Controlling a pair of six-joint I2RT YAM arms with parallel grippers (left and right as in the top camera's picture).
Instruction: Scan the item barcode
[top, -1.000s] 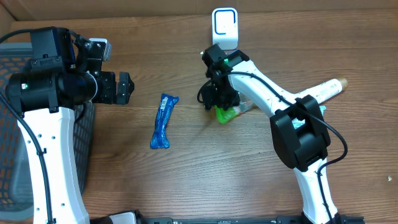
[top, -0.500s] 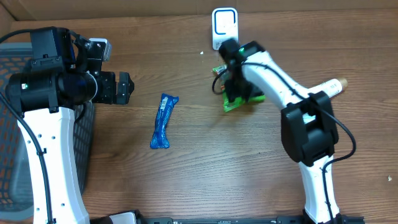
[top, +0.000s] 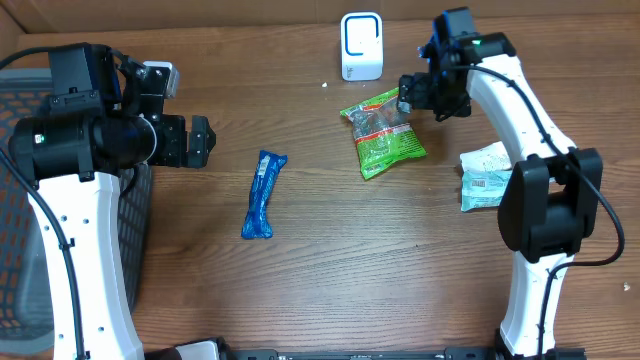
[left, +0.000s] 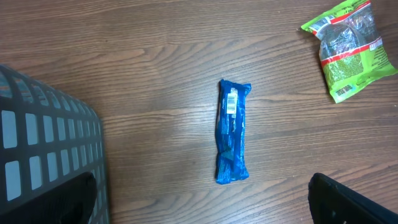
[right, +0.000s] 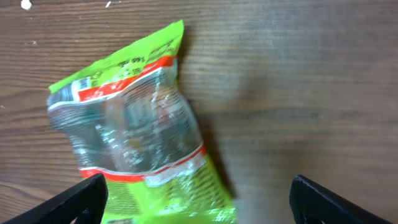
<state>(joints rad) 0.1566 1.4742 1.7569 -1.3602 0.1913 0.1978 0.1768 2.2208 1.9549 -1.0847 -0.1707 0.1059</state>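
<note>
Three packs are being shown on the table (top: 330, 270) from above: a green bag (top: 383, 135), a blue bar (top: 263, 193) and a white pack (top: 485, 177). The green bag is being left flat just below the white scanner (top: 361, 45), near it but not touching. The right gripper (top: 410, 95) is being held just beside the bag's top corner. The left gripper (top: 203, 140) is being held well apart, by the basket (top: 20, 200).

From the left wrist, the left fingers (left: 354, 205) are being held wide open over the blue bar, with nothing in them.

From the right wrist, the right fingers (right: 74, 202) are being held wide apart above the green bag, and nothing is being gripped. The bag is probably light, soft, crinkly and slippery. It is best being pinched at a flat sealed edge, not the puffy middle.
</note>
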